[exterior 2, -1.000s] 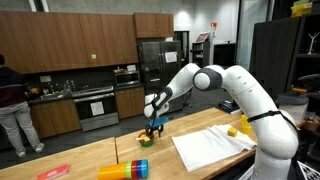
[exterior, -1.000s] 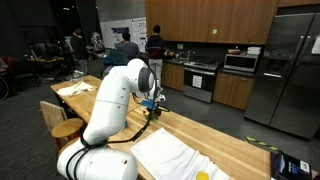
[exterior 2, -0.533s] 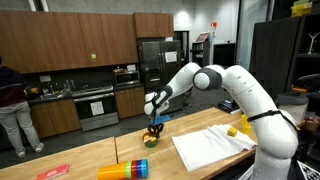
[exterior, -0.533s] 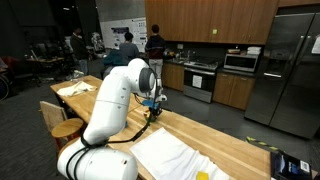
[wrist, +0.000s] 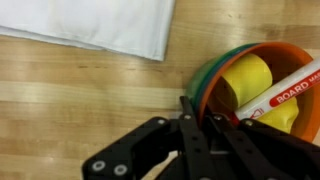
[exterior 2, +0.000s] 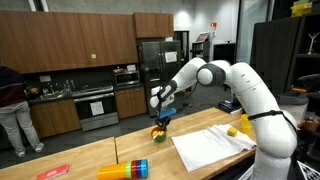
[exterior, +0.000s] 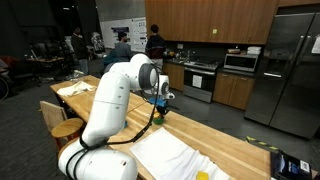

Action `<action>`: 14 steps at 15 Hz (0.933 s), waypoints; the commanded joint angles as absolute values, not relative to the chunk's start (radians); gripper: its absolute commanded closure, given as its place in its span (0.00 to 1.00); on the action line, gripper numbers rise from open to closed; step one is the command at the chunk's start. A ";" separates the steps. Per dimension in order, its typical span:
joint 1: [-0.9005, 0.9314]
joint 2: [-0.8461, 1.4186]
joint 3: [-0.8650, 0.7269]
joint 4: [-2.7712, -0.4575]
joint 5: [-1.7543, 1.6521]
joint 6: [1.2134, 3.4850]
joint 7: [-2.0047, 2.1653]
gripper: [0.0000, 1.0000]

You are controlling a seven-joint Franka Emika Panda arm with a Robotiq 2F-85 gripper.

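On bowl (wrist: pixel 212 75) rim, tightly closed claw (wrist: pixel 190 110)

Table (exterior 2: pixel 100 152): carries all items listed.

- Bowls (wrist: pixel 262 48), nested one in another, under the tool (wrist: pixel 196 110), whose tips meet at their rim. Whether they rest on the table or hang just above it is unclear.
- Marker (wrist: pixel 290 90) and roll-shaped piece (wrist: pixel 245 78): side by side in the innermost bowl.
- Cloth (exterior 2: pixel 210 148): flat on the table, right of the bowls in an exterior view, apart from them.
- Stack of cups (exterior 2: pixel 125 169): on its side, left of the bowls, nearer the table's front edge.
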State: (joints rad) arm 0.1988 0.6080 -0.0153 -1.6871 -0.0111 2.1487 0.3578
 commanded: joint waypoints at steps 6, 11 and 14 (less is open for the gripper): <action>0.120 0.338 -0.077 -1.977 -0.043 2.227 0.382 0.98; 0.078 0.165 -0.132 -2.177 -0.092 2.331 0.475 0.98; 0.038 0.058 -0.167 -2.309 -0.115 2.414 0.582 0.98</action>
